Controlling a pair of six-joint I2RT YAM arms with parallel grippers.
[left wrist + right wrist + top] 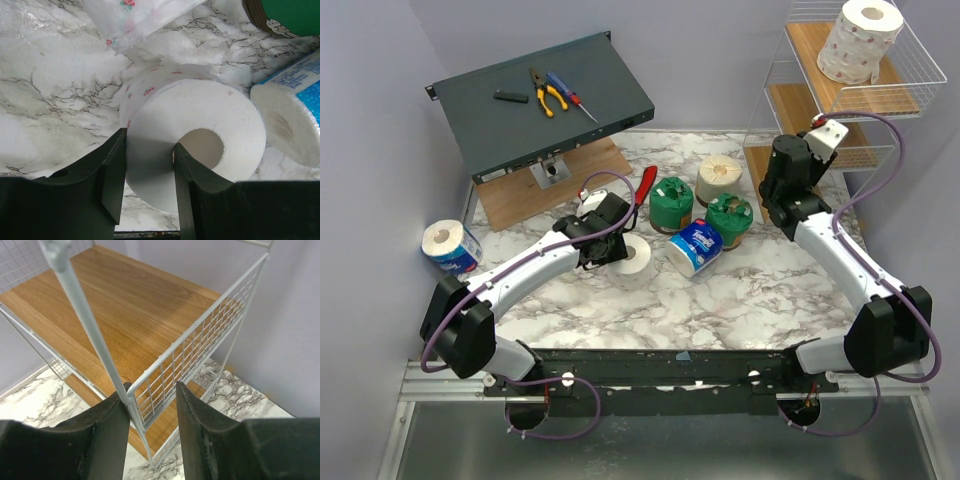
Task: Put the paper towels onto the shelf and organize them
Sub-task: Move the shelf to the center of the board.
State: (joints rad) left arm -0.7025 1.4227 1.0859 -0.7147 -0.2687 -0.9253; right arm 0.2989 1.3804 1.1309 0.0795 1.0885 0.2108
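Marble tabletop [750,290] w/ fat white roll [192,107] (pink-specked)

Shelf [200,346]: white-coated metal wire, smooth. Its tiers [125,305]: light wood, satin, visible grain. Table [760,290] under the shelf: marble-pattern surface, glossy. White roll [200,115], left of the shelf: soft matt paper, pink-printed. Blue roll [696,246], left of the shelf: glossy plastic film wrap.
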